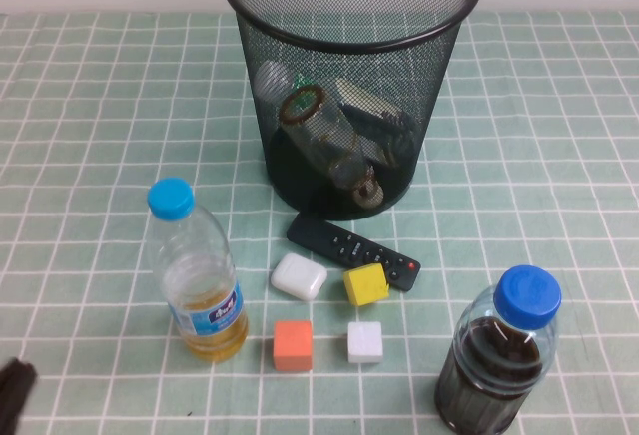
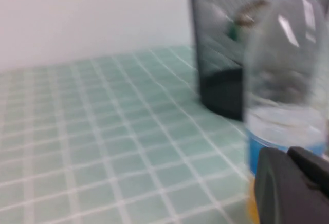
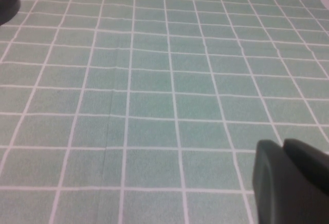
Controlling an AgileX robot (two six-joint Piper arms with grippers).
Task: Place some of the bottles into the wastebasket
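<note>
The black wire-mesh wastebasket [image 1: 349, 86] stands at the back middle of the table. Inside it, seen through the mesh, a clear bottle with brown trim [image 1: 329, 146] lies tilted, and a second pale clear bottle [image 1: 272, 81] leans against the left wall. My left gripper [image 1: 14, 392] hovers at the near left corner, its fingers together and empty [image 2: 288, 153], just beside the yellow-liquid bottle. The basket also shows in the left wrist view [image 2: 221, 54]. My right gripper [image 3: 284, 144] is out of the high view; it hovers shut and empty over bare tablecloth.
A light-blue-capped bottle of yellow liquid [image 1: 195, 275] stands near left and a blue-capped bottle of dark liquid [image 1: 504, 355] near right. Between them lie a black remote [image 1: 352, 248], a white case [image 1: 299, 276], and yellow [image 1: 365, 284], orange [image 1: 293, 344] and white [image 1: 364, 341] cubes.
</note>
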